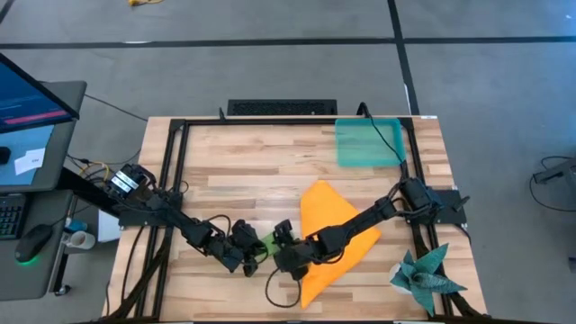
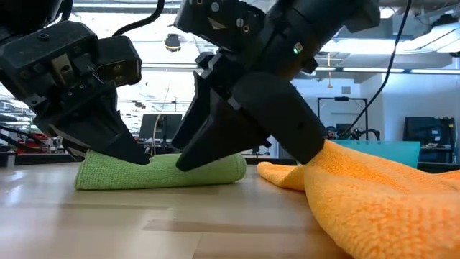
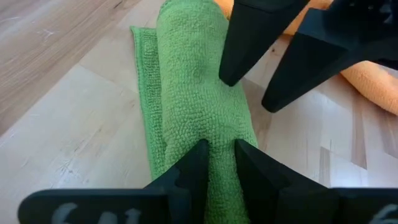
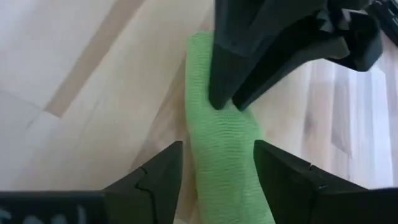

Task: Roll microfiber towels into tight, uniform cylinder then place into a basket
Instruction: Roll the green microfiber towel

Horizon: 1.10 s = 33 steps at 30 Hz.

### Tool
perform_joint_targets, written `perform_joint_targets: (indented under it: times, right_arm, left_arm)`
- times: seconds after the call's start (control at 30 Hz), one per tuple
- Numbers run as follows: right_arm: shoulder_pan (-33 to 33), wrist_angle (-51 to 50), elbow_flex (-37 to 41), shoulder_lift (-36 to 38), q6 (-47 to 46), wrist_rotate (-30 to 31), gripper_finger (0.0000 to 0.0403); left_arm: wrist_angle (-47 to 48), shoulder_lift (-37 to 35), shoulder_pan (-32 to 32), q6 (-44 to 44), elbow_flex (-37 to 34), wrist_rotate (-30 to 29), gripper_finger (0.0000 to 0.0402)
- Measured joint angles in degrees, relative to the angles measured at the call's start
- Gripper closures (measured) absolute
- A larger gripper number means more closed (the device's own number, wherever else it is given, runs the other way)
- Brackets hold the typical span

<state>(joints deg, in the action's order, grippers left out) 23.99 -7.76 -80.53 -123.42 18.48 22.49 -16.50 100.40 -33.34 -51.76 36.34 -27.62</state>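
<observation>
I see the rolled lime-green microfiber towel (image 2: 162, 171) lying on the wooden worktop (image 1: 243, 171), my left gripper (image 3: 217, 163) pinching one end, my right gripper (image 4: 217, 177) spread wide astride the other, beside the crumpled orange towel (image 2: 366, 194).

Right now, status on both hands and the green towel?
Left hand pinching one end of rolled green towel. Right hand open, straddling the other end. Orange towel unrolled under right arm; basket empty.
</observation>
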Motion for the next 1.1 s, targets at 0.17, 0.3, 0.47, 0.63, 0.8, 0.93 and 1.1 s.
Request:
perform_joint_targets:
  times: [0.17,0.3,0.47,0.63,0.8,0.93,1.1]
  right_arm:
    - [-1.4,0.0,-0.1,0.0,0.0,0.0,0.0182]
    - [-2.6,0.1,-0.2,-0.7,-1.1,-3.1,0.0182]
    - [-2.9,0.0,-0.2,-0.7,-1.9,-4.6,0.0182]
    - [-2.1,0.1,-0.2,-0.5,-1.5,-4.4,0.0182]
    - [-1.1,0.5,-0.2,-0.4,-1.5,-4.0,0.0182]
    - [-1.0,0.5,-0.2,-0.4,-1.5,-4.2,0.0182]
    - [-2.4,-0.4,-0.2,-0.6,-1.4,-4.7,0.0182]
  left_arm:
    - [0.1,0.0,0.0,0.0,0.0,0.0,0.0329]
    - [0.0,0.0,0.0,0.0,0.0,0.0,0.0329]
    - [0.0,0.0,0.0,-0.1,0.0,0.0,0.0329]
    - [0.0,0.0,0.0,-0.1,0.0,0.0,0.0329]
    - [0.0,0.0,0.0,-0.2,0.0,0.3,0.0329]
    - [0.0,0.0,0.0,-0.2,0.0,0.3,0.0329]
    - [-1.0,0.0,0.0,0.3,-0.1,0.3,0.0329]
